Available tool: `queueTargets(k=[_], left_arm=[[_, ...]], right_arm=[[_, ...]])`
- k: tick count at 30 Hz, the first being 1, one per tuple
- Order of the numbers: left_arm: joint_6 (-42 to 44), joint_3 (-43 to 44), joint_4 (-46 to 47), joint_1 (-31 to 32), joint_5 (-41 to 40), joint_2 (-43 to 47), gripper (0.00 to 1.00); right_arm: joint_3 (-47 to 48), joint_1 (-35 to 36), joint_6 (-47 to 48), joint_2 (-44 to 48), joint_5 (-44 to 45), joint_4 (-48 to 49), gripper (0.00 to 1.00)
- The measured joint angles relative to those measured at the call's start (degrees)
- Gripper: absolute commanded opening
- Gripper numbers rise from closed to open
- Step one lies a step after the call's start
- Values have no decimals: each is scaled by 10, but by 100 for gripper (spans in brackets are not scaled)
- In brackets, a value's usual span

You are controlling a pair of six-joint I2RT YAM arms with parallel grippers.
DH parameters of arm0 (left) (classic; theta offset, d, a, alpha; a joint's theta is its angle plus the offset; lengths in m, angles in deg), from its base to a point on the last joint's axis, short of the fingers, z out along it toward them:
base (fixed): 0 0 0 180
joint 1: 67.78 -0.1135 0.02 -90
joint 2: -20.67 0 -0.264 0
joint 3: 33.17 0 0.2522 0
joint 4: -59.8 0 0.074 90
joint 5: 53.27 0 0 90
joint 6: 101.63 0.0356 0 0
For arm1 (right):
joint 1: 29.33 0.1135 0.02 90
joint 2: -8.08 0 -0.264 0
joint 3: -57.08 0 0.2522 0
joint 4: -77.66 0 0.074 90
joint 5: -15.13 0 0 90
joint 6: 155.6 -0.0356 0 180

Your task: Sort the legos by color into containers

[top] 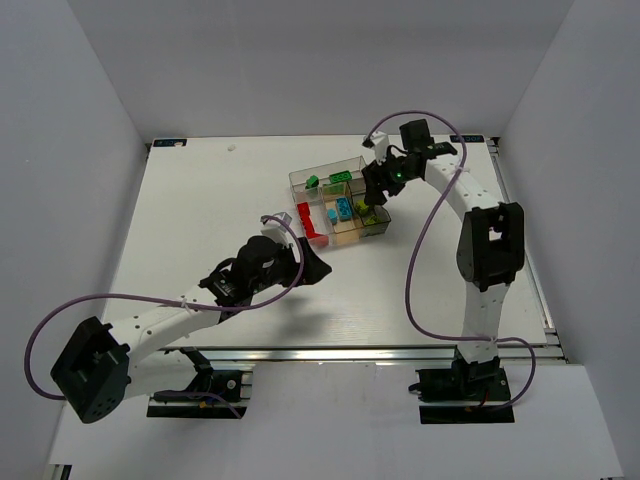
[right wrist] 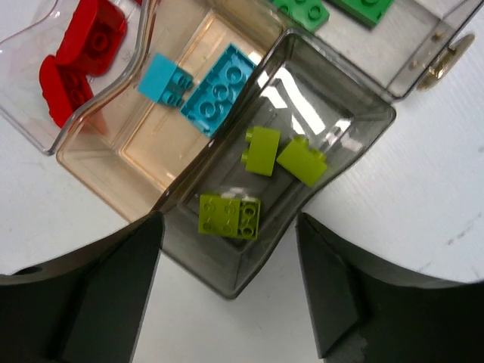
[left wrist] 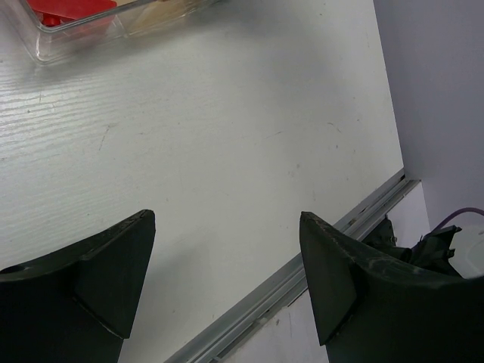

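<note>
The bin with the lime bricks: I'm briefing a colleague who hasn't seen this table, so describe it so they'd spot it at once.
On the white table, find the cluster of clear bins toward the far side. The lime bin sits at the cluster's near right corner, beside the tan bin of cyan bricks. Its walls are dark and smoky, and it alone holds lime yellow-green bricks.

Smoky grey bin (right wrist: 355, 113) at the bin cluster's near right corner, with three lime yellow-green bricks (right wrist: 229, 215) inside it. Right beside it, the tan-tinted bin (right wrist: 144, 151) shows two cyan blue bricks (right wrist: 221, 89). One bin further from the smoky one, a clear bin (right wrist: 30, 45) glows with glossy red bricks (right wrist: 91, 38). Past the smoky bin's far end sit green bricks (right wrist: 301, 9). Underneath is a white table (right wrist: 423, 189) with faint grain lines. The right gripper (right wrist: 228, 223) is matte black, and purple cables (top: 420, 270) loop by white arms (top: 452, 195).
</note>
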Motion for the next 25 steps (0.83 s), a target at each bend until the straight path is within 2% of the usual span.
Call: queueTargets(k=[1,2,6,10,13,16,21,25], left_arm=[[0,0,-1,0,-1,0,86],[0,0,-2,0,-3,1,86],[0,0,-20,0,-20,23,88],[0,0,-58,-1,-56,88,97],[2,0,-86,-1,-90,138,98],[7,0,-116,-5,-118,169,98],[22,7,-157,-6,-140,170,98],[33,12,-173,-6,-146,164,98]], right_arm=[[-5,0,-2,5,3,0,88],[-14,-1,-7,14,7,2,89],[-95,-10,-49,98,43,37,89],[-126,-33,-102,184,78,50,89],[-154,-48,-124,240,90,66,89],[-224,-60,-138,302,91,83,89],[-341,-68,-154,394,88,113,89],[-389,-70,-164,461,86,136,89]])
